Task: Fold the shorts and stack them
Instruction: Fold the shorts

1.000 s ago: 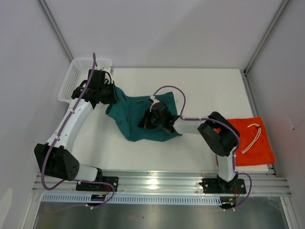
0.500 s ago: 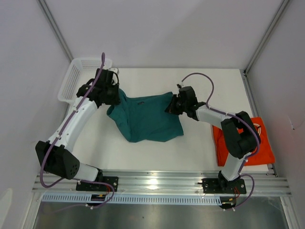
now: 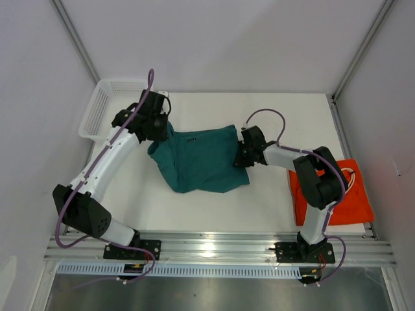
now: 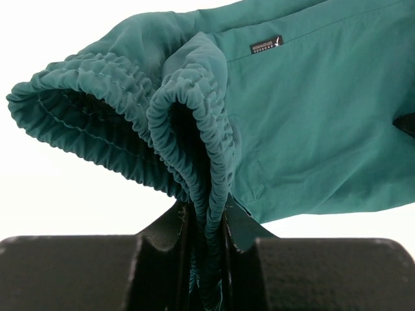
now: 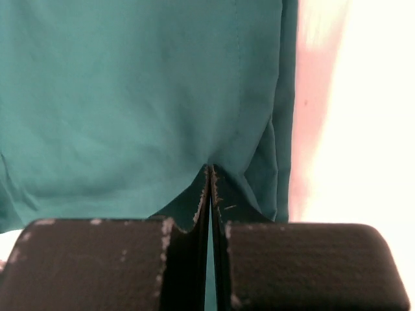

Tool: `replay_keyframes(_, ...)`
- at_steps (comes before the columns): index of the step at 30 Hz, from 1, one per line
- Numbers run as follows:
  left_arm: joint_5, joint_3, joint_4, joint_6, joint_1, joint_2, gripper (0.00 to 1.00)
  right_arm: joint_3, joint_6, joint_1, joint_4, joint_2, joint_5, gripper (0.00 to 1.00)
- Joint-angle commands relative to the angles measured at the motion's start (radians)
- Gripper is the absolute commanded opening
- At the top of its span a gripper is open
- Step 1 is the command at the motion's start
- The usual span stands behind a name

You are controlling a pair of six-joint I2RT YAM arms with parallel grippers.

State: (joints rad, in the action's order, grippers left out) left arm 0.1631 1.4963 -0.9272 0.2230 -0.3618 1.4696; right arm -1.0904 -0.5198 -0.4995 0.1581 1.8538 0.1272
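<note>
The teal green shorts point(image 3: 201, 162) lie spread in the middle of the table. My left gripper point(image 3: 163, 127) is shut on their gathered elastic waistband point(image 4: 204, 194) at the upper left corner. My right gripper point(image 3: 241, 152) is shut and presses on the shorts' right edge point(image 5: 211, 170), holding nothing. A small dark label point(image 4: 266, 45) shows on the teal cloth. The orange-red shorts point(image 3: 350, 197) with a white drawstring lie flat at the right side of the table, partly hidden by my right arm.
A white mesh basket point(image 3: 104, 110) stands at the table's back left corner, just behind my left arm. Aluminium frame posts rise at the back corners. The arm bases sit on a rail along the near edge.
My right gripper moved from the shorts' middle to their right edge, sliding over the cloth. My left gripper shifted slightly right with the waistband. The teal shorts are spread about as wide as before.
</note>
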Motion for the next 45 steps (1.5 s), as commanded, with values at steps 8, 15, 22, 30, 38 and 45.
replay_keyframes(8, 0.153, 0.111, -0.032, -0.002, -0.158, 0.090, 0.00, -0.035, -0.012, -0.091, 0.040, 0.079, -0.069, 0.00)
replay_keyframes(15, 0.231, 0.235, -0.090, 0.058, -0.301, 0.222, 0.00, -0.059, -0.035, -0.145, 0.047, 0.078, -0.061, 0.00)
replay_keyframes(22, 0.231, 0.295, -0.064, 0.128, -0.387, 0.365, 0.00, -0.029, -0.078, -0.090, 0.003, -0.002, 0.078, 0.00)
replay_keyframes(30, 0.247, 0.208, 0.045, 0.185, -0.411, 0.408, 0.00, -0.005, -0.072, -0.013, 0.023, -0.122, 0.074, 0.02)
replay_keyframes(38, 0.230, 0.190, 0.106, 0.243, -0.413, 0.451, 0.02, 0.053, -0.057, 0.027, 0.006, -0.133, 0.069, 0.01)
replay_keyframes(45, 0.249, 0.239, 0.140, 0.323, -0.411, 0.538, 0.06, 0.096, -0.063, 0.049, -0.006, -0.180, 0.055, 0.00)
